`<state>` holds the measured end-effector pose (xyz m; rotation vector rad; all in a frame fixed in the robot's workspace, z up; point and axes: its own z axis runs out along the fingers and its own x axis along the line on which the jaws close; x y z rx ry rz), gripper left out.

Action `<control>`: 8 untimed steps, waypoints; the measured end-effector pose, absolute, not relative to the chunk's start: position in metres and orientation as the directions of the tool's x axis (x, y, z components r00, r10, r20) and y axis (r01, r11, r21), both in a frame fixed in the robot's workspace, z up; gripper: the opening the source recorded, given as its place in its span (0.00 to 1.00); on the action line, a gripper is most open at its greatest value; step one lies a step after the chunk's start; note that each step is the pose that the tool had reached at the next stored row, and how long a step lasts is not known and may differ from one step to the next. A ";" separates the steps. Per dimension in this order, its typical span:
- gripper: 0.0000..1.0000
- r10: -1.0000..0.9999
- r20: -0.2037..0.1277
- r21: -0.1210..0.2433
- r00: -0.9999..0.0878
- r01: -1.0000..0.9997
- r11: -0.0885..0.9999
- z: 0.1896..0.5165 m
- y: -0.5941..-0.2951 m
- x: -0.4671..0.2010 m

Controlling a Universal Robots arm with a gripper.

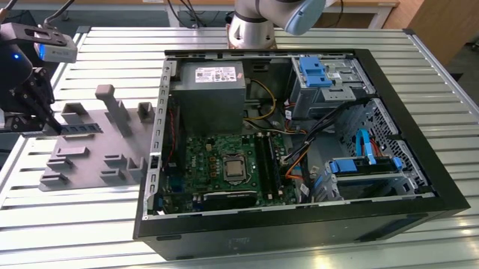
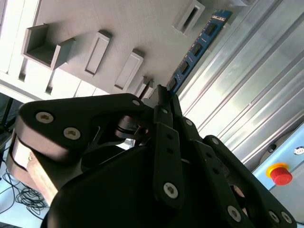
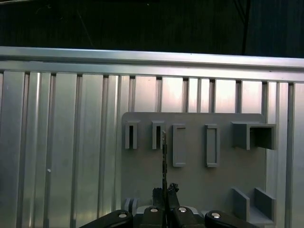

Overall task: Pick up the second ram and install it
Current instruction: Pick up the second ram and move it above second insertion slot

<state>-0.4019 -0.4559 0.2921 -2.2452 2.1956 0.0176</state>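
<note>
In the first wrist view the gripper (image 3: 165,192) has its two fingers drawn in tight on the near end of the second ram (image 3: 164,152), which shows edge-on as a thin dark line between them. Pinching it across its flat faces is, I judge, what keeps so thin a board from twisting. The strip stands on its long edge over the grey holder tray (image 3: 142,175), close by the upright slotted blocks (image 3: 179,145) meant to prop it (whether it is lifted clear I cannot tell). Farther off, in the exterior view, the open computer case (image 1: 299,224) lies on the slatted aluminium table (image 1: 97,50), right beside the tray. Its motherboard (image 1: 217,151) faces up, so the black slot rails (image 1: 268,159) are reachable from above.
</note>
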 end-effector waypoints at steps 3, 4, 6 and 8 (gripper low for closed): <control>0.14 -1.000 -0.009 0.007 0.022 -1.000 -0.022 0.293 -0.456 -0.402; 0.14 -1.000 -0.009 0.007 0.022 -1.000 -0.022 0.296 -0.456 -0.402; 0.14 -1.000 -0.009 0.007 0.022 -1.000 -0.022 0.296 -0.455 -0.402; 0.14 -1.000 -0.009 0.007 0.022 -1.000 -0.022 0.297 -0.455 -0.402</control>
